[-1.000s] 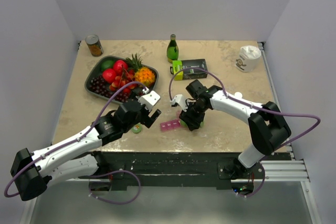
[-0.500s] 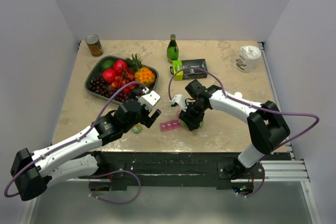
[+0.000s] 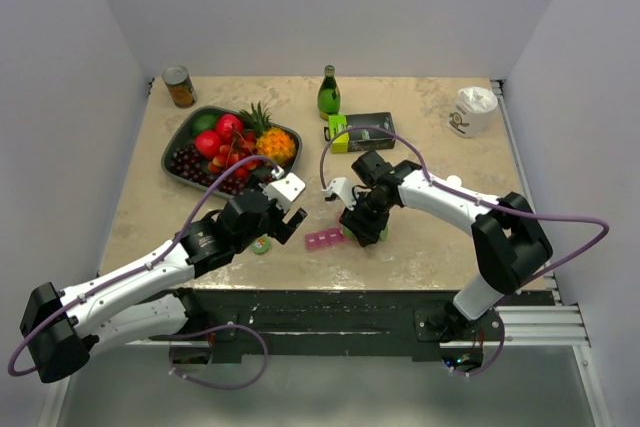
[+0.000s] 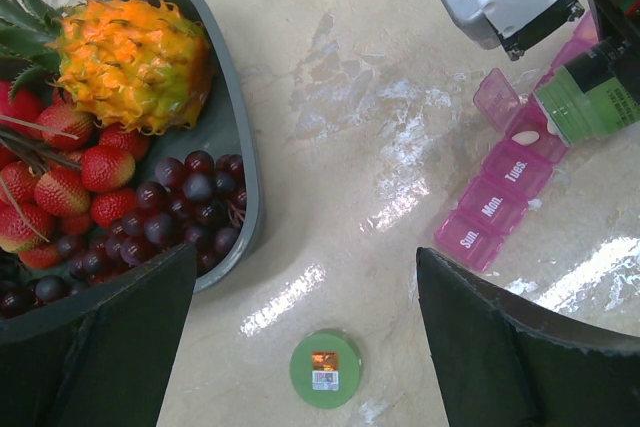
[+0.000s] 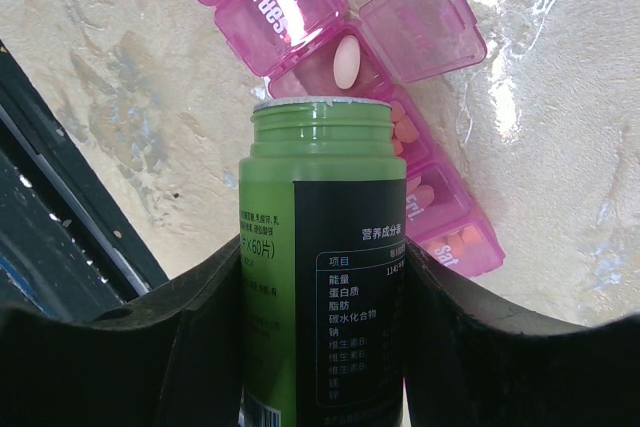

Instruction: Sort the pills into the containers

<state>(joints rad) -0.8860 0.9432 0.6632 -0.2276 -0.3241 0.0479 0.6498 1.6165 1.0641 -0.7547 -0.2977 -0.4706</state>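
Observation:
The pink pill organiser [image 3: 323,240] lies on the table near the front edge; it also shows in the left wrist view [image 4: 505,190] and the right wrist view [image 5: 290,2]. One compartment stands open with a white pill [image 5: 346,61] in it; further compartments hold orange pills [image 5: 405,131]. My right gripper [image 3: 362,227] is shut on an uncapped green pill bottle [image 5: 318,297], tilted with its mouth over the open compartment. My left gripper [image 3: 287,219] is open and empty above the green bottle cap [image 4: 326,369], which lies on the table.
A grey tray [image 3: 181,152] of fruit stands at back left, close to my left arm. A can [image 3: 179,86], a green glass bottle [image 3: 328,94], a black-and-green box [image 3: 361,131] and a white cup [image 3: 472,111] stand along the back.
The right gripper with the green bottle has shifted very slightly towards the organiser. The left arm has not moved.

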